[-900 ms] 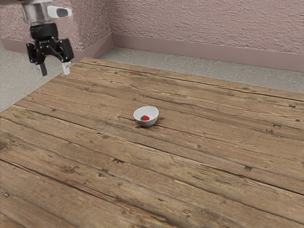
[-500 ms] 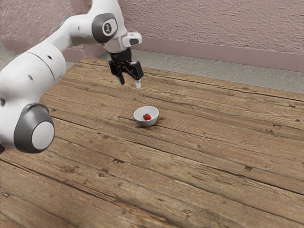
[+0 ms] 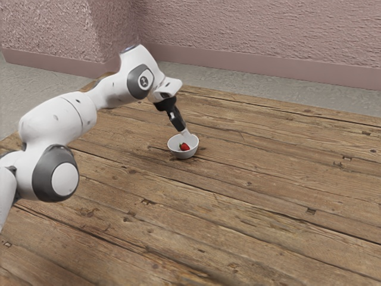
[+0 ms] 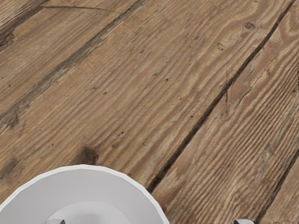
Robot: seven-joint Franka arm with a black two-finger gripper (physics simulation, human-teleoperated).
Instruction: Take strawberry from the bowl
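Note:
My gripper (image 3: 186,132) reaches down at an angle to the far rim of the white bowl (image 3: 182,155), seen nearly side-on in the exterior view. A red strawberry (image 3: 184,146) with a bit of green lies inside the bowl, just below the fingertips in that view. At the wrist view's lower edge, the two tips of the gripper (image 4: 150,221) stand wide apart; one is over the inside of the bowl (image 4: 88,186), the other beyond its rim. Nothing is seen held between them. The gripper is open.
The bowl rests on a wooden plank table (image 3: 250,196) with dark seams. Behind the table are a grey floor (image 3: 286,98) and a pink textured wall (image 3: 256,30). The arm comes in from the exterior view's left.
My arm has come into view from the exterior view's left, and the gripper has moved right and down to the bowl, turning on the way. The bowl has stayed in place.

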